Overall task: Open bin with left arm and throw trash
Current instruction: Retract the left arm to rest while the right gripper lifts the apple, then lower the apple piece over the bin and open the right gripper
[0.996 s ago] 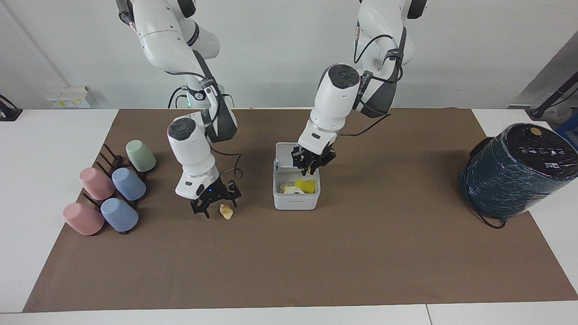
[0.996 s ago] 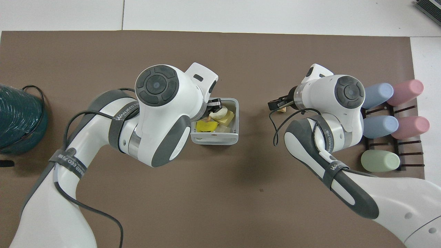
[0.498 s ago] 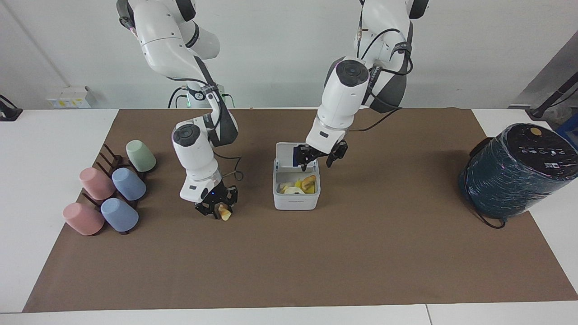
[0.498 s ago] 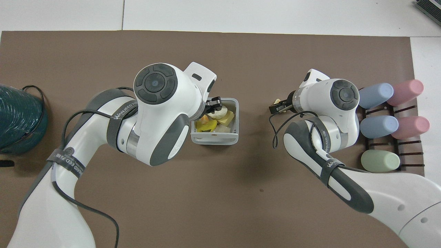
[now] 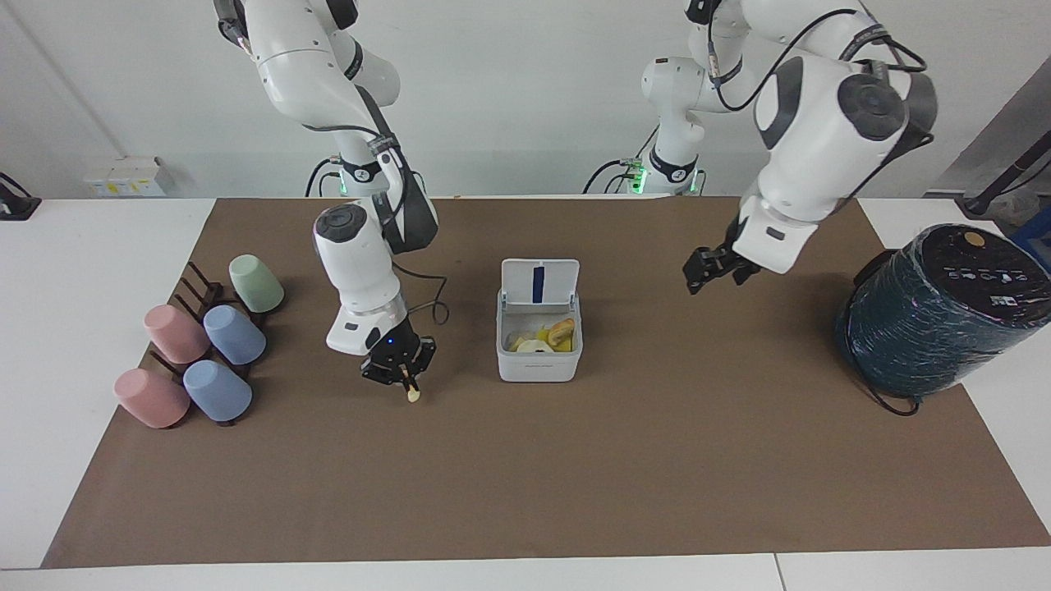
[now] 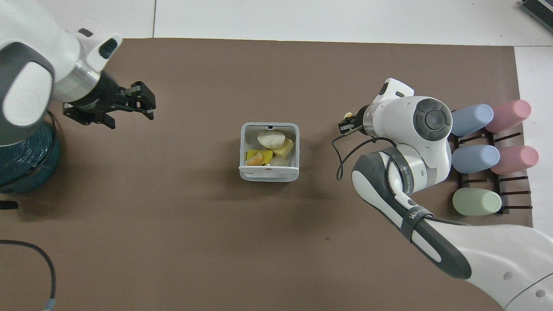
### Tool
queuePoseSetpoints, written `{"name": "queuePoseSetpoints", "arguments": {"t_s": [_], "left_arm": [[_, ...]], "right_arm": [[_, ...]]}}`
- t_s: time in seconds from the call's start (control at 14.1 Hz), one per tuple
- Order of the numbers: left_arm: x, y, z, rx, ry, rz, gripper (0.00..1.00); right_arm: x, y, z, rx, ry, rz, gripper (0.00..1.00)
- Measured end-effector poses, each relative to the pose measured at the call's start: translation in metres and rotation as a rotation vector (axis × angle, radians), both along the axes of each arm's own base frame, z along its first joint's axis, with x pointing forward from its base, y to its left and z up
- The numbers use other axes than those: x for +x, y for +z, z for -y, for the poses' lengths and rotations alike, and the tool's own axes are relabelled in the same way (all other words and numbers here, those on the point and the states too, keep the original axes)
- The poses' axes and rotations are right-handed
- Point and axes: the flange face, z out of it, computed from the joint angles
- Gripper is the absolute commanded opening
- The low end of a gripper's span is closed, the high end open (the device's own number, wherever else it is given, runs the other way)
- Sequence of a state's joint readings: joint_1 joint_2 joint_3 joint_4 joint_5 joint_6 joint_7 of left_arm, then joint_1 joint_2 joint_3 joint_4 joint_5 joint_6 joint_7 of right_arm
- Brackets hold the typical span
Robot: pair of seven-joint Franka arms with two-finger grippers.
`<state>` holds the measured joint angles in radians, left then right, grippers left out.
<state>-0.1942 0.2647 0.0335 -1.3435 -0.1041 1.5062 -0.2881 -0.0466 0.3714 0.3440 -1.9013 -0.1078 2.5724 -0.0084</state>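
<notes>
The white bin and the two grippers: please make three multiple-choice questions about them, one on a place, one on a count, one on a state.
1. The left gripper is over:
A. the bin
B. the brown mat between bin and dark cylinder
C. the cups

2. How many cups are on the rack?
A. three
B. four
C. five

3. The bin's lid is:
A. shut
B. open and upright
C. taken off

Answers:
1 B, it hangs over bare mat, apart from the bin.
2 C, two pink, two blue, one green.
3 B, the lid stands up, blue stripe visible.
</notes>
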Motion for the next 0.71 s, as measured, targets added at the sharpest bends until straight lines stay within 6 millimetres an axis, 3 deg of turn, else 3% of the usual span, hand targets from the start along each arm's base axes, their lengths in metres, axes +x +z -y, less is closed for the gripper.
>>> {"name": "queuePoseSetpoints", "arguments": {"t_s": [0.14, 0.28, 0.5, 0.71], "left_arm": [[-0.007, 0.016, -0.052, 0.01, -0.066, -0.01, 0.85], [-0.016, 0.031, -0.077, 0.033, -0.117, -0.004, 0.85], [-0.025, 0.049, -0.077, 0.037, -0.162, 0.03, 0.85], [-0.027, 0.036, -0.072, 0.035, -0.173, 0.062, 0.86]], "right_arm": [[-0.003, 0.028, -0.036, 0.057, -0.045, 0.03, 0.0], [-0.007, 0.055, -0.07, 0.115, -0.088, 0.041, 0.0], [-0.016, 0.091, -0.119, 0.171, -0.128, 0.034, 0.01], [-0.035, 0.094, -0.156, 0.195, -0.139, 0.012, 0.01]]}}
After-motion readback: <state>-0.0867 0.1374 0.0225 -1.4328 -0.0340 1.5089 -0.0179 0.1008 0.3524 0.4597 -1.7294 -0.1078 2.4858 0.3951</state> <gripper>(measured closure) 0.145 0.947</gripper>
